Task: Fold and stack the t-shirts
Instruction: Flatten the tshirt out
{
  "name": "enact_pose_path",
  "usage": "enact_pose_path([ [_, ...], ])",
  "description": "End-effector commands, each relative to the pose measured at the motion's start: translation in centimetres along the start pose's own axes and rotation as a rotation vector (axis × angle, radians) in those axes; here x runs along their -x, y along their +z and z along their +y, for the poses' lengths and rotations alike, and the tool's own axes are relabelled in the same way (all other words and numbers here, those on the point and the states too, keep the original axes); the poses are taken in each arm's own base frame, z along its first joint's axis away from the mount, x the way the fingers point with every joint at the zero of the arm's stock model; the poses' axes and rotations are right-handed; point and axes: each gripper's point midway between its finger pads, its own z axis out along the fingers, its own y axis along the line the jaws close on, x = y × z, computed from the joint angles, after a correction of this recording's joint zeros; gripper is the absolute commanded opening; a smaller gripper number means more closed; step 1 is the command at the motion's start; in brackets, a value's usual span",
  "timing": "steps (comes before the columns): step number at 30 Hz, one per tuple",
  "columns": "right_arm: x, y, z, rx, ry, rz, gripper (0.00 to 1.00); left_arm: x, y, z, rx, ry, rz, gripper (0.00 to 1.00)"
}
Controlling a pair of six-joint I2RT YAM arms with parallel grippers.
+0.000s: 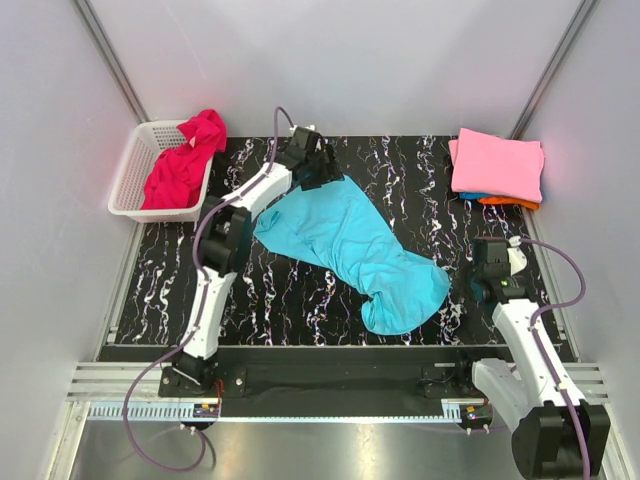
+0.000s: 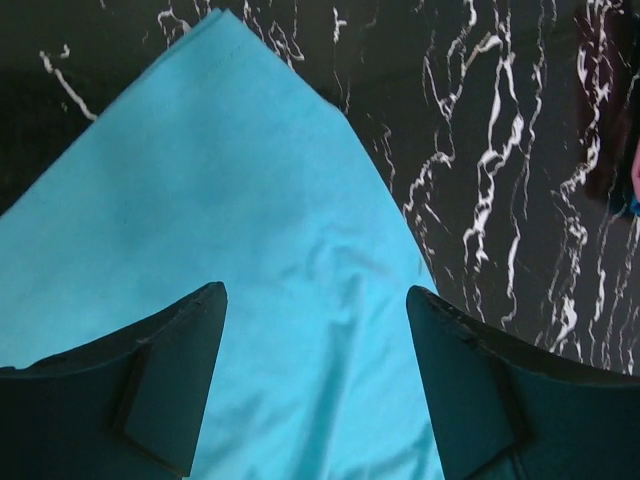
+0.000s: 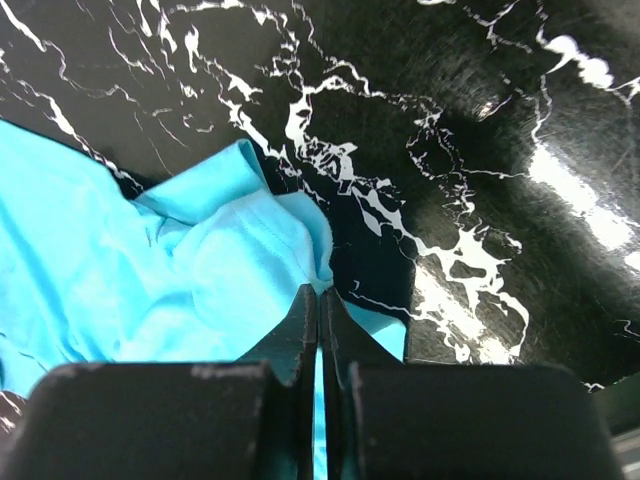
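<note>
A turquoise t-shirt (image 1: pixel 345 245) lies spread diagonally across the black marbled table, bunched at its lower right end. My left gripper (image 1: pixel 322 172) hovers over the shirt's far upper corner; in the left wrist view it (image 2: pixel 315 292) is open, with flat turquoise cloth (image 2: pixel 250 230) showing between the fingers (image 2: pixel 175 375). My right gripper (image 1: pixel 468 285) sits at the shirt's right edge; in the right wrist view it (image 3: pixel 320 292) is shut on a pinch of the shirt's hem (image 3: pixel 250 260). A magenta-red t-shirt (image 1: pixel 185 160) is heaped in the white basket (image 1: pixel 128 178).
A folded stack stands at the back right: a pink t-shirt (image 1: pixel 497 165) on top, blue and orange edges (image 1: pixel 508 202) showing beneath. The basket sits at the table's back left corner. Grey walls enclose the table on three sides.
</note>
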Motion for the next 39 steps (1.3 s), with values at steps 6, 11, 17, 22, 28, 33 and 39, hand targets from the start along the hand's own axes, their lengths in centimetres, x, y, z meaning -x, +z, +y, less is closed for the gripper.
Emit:
enact_pose_path([
  [6,-1.4,0.5,0.9,0.071,-0.015,0.060,0.00,6.5,2.3,-0.7,-0.005,-0.047,-0.261,0.80],
  [11,-0.7,0.4,1.6,0.081,-0.032,0.046,0.00,5.9,3.5,2.6,0.149,-0.055,-0.268,0.82],
  [17,0.9,-0.2,3.6,0.115,-0.039,0.020,0.00,0.2,2.3,7.5,0.322,-0.052,-0.111,0.84],
  [22,2.0,-0.4,4.9,0.131,-0.049,0.001,0.00,-5.8,0.8,11.8,0.424,-0.059,0.016,0.84],
  [28,3.3,-1.1,5.7,0.145,-0.097,-0.037,0.00,-9.5,-4.7,14.6,0.535,-0.115,0.061,0.76],
  [33,4.4,-1.5,6.3,0.140,-0.113,-0.066,0.00,-12.7,-10.1,16.4,0.598,-0.174,0.065,0.76],
  [39,5.4,-1.6,7.3,0.148,-0.138,-0.073,0.00,-18.3,-16.6,19.6,0.695,-0.222,0.089,0.74],
])
